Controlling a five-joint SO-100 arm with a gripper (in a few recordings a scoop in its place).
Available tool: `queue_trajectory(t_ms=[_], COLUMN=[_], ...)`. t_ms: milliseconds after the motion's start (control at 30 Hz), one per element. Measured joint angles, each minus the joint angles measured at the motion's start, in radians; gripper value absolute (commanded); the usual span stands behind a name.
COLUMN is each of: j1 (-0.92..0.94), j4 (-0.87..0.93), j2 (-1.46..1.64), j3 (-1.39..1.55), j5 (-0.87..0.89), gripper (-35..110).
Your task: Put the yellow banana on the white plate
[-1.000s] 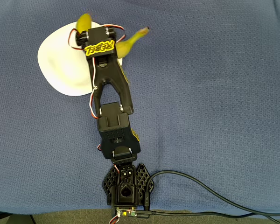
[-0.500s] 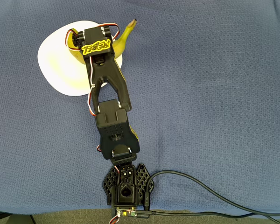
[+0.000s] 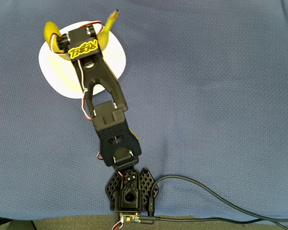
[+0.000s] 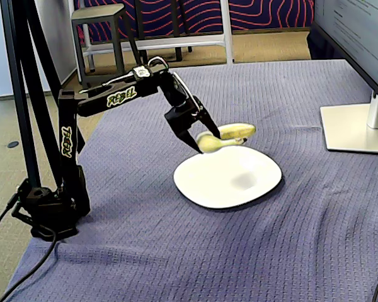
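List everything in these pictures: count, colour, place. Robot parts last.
yellow banana: one, yellow, held in the air over the far edge of the plate.
white plate: one, white, on the cloth, mid-table in the fixed view.
cloth: one, blue-purple, covering the table.
monitor stand: one, silver-white, right edge of the fixed view.
stool: one, grey, on the floor behind the table.
cables: two, black, running from the arm's base.
arm: one, black with yellow lettering.
gripper: one, black, shut on the banana.

Surface (image 4: pixel 145 251) covered w/ blue-purple textured cloth. White plate (image 4: pixel 227 179) laid directly on it; arm base (image 4: pixel 47 211) and monitor stand (image 4: pixel 356 129) also seated there.
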Motion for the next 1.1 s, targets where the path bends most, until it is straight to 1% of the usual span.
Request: queue_trajectory(t_ms=[167,400,1100], j1=[-0.038,-0.037,-0.043], j4=[0.0,-0.009,-0.032], j2=[-0.009,-0.069,-0.172], j3=[-0.002,-0.002,-0.002], j5=[0.064,0.115,0.141], gripper=[0,0,0])
